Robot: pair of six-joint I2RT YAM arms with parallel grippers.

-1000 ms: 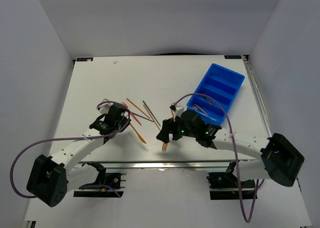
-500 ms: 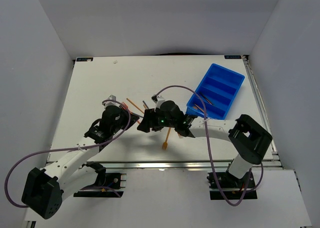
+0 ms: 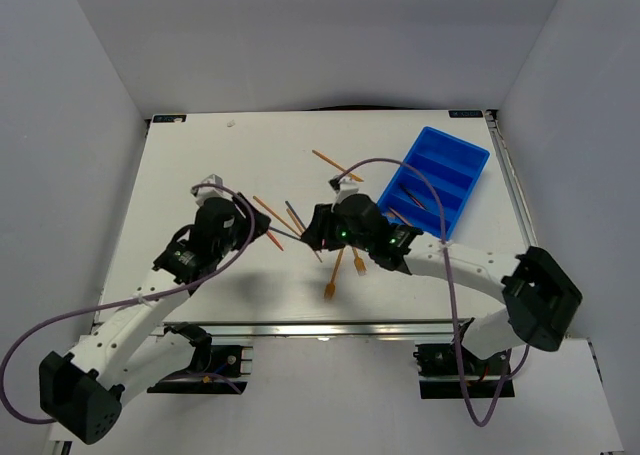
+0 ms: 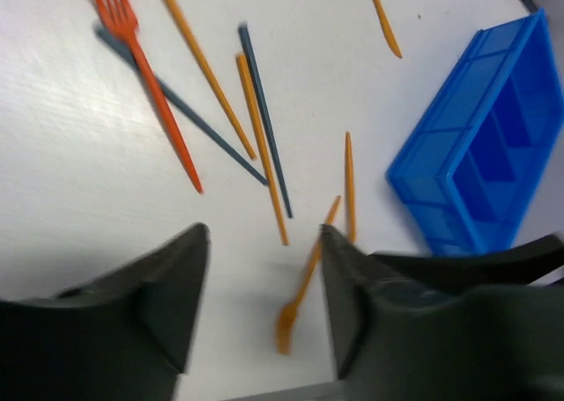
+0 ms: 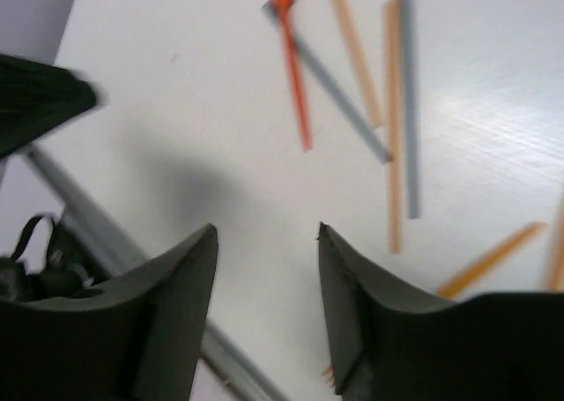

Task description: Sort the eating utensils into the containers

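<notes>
While most of the eating utensils (image 3: 285,220) lie loose on the middle of the surface (image 3: 200,165), only a couple of pieces, one dark and one orange as far as the overhead view shows, sit in the blue tray (image 3: 458,143) at the far right. The scatter is a fan of orange and dark sticks. A red fork (image 4: 154,101) crosses a dark stick (image 4: 211,137) at its left end, and an orange fork (image 4: 300,291) lies nearer the near edge. One orange stick (image 3: 336,166) lies apart, farther back, between the fan and the tray.

Both tools hang over this scatter. The left tool (image 4: 263,242) has its jaws spread with nothing between them. The right tool (image 5: 264,242), at the fan's right end, is likewise parted and empty.

The step in hand looks like choosing the next piece, with no grasp begun. The next move calls for settling on one thin handle that lies clear of its neighbours, straddling it squarely, pinching low against the surface, then carrying it to the tray compartment for its kind. The crossed fork and stick would likely drag each other.

Compared with a second ago, the lone far stick is new. The right tool has moved farther from the near edge, uncovering the forks beneath it, and the left tool has risen.
</notes>
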